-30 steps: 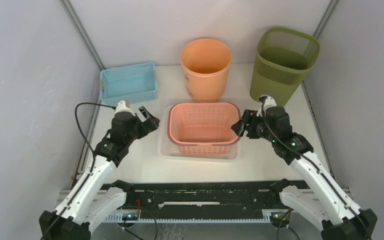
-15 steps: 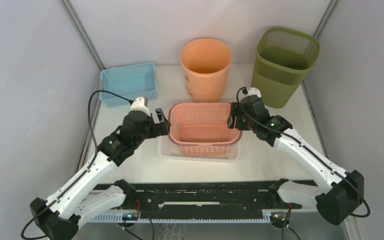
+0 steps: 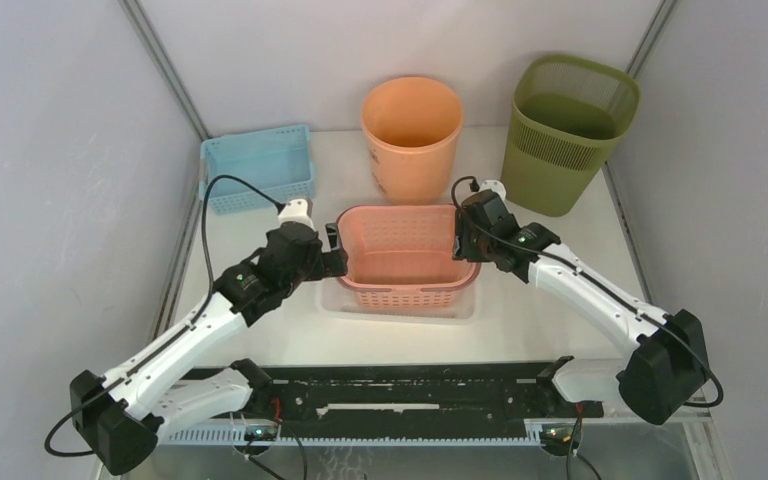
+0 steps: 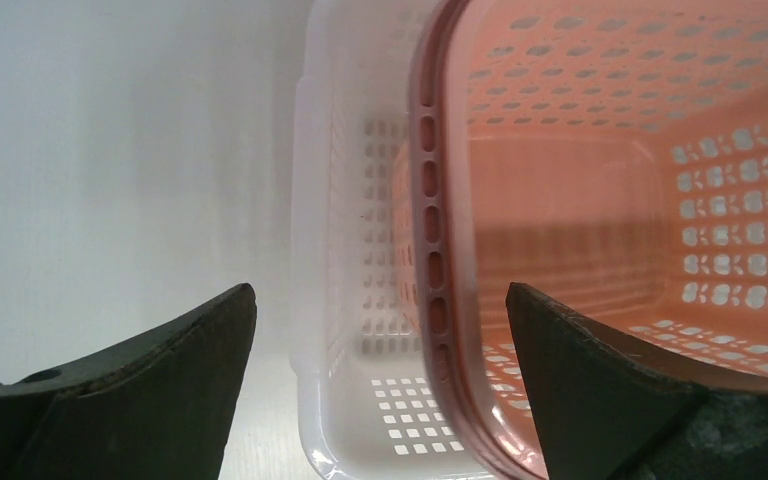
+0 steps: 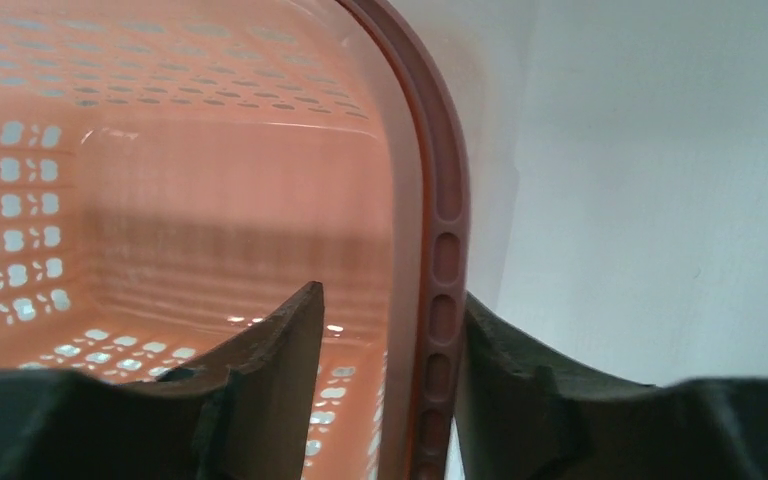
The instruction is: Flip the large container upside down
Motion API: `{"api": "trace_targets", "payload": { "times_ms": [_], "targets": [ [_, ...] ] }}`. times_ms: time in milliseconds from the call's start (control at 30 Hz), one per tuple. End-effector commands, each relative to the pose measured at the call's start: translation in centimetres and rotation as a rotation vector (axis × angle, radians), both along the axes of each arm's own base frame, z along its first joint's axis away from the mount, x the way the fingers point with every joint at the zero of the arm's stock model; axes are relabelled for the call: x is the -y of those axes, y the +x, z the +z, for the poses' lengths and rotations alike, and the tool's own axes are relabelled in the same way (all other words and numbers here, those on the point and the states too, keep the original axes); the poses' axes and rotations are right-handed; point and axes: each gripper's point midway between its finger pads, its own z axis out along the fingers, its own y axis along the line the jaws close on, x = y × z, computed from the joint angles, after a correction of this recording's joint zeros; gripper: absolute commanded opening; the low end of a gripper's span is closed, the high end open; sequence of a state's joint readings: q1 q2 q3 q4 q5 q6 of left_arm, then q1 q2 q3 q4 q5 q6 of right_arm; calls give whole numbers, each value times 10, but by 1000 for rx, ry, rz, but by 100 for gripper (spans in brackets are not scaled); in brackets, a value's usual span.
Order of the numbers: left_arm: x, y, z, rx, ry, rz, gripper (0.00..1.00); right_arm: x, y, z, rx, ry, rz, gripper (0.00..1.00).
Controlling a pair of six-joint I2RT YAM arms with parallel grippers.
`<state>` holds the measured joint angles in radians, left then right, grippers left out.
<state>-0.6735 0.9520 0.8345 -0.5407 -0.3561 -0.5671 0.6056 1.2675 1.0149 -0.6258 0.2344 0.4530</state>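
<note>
The pink basket [image 3: 410, 262] sits upright in the middle of the table [image 3: 260, 330], open side up, nested inside a clear basket [image 3: 400, 309] whose pale edge shows around it.

The left gripper [image 3: 335, 255] is at the basket's left edge. Its jaws are spread wide and grasp nothing. In the left wrist view one finger [image 4: 160, 380] hangs over bare table at the lower left of the frame, and the other [image 4: 600, 390] is over the pink interior at the lower right. Both baskets' left rims lie between them, untouched.

The right gripper [image 3: 463, 240] is at the basket's right edge, straddling the pink rim. In the right wrist view the outer finger [image 5: 520, 390] lies right against the rim, while the inner finger [image 5: 260, 380] stands apart from the wall with a gap showing. The jaws are partly closed around the rim but not clamped on it.

At the back of the table stand an orange bin [image 3: 412, 135] in the upper centre of the frame, a green bin [image 3: 568, 130] at the upper right, and a blue basket [image 3: 258, 165] at the upper left. All three are upright and well apart from the grippers.
</note>
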Motion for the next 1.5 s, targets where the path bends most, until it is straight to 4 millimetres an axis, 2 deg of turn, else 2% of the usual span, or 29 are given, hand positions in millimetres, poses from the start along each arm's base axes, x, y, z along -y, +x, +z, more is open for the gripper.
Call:
{"api": "trace_targets", "payload": {
  "times_ms": [0,33,67,100,200,367,467,500,633,700,767,867,933,1100,1267,1367,1467],
  "targets": [
    [14,12,31,79,-49,-8,100,-15,13,22,60,44,8,48],
    [14,12,31,79,-49,-8,100,-15,14,21,56,43,10,41],
    [15,12,32,79,-49,-10,100,-16,14,21,55,41,11,25],
    [15,12,32,80,-49,-11,100,-16,15,21,56,41,13,16],
    [14,9,37,87,-53,-18,100,-17,15,29,72,49,19,0],
    [2,2,74,143,-70,-9,100,-13,18,60,136,57,26,0],
    [-7,-10,113,205,-122,-15,100,-4,20,91,195,48,9,0],
    [-10,-15,125,228,-142,-15,100,-1,22,110,232,50,0,0],
    [-22,-33,174,318,-224,-29,100,20,18,152,308,11,-35,0],
    [-28,-40,188,343,-243,-29,100,35,13,167,332,-25,-62,0],
    [-31,-42,192,352,-245,-22,100,53,5,180,353,-67,-96,0],
    [-28,-36,182,337,-229,-14,100,81,-11,194,365,-104,-134,0],
    [-20,-28,171,312,-216,-20,100,101,-23,201,367,-128,-172,0],
    [20,-4,132,210,-200,-89,100,151,-56,217,389,-196,-291,0],
    [59,19,90,109,-193,-143,100,199,-77,221,388,-329,-430,0],
    [82,27,69,59,-172,-180,100,219,-84,223,375,-399,-493,0],
    [103,30,53,20,-152,-214,100,216,-86,228,400,-343,-482,0]
  ]
}}
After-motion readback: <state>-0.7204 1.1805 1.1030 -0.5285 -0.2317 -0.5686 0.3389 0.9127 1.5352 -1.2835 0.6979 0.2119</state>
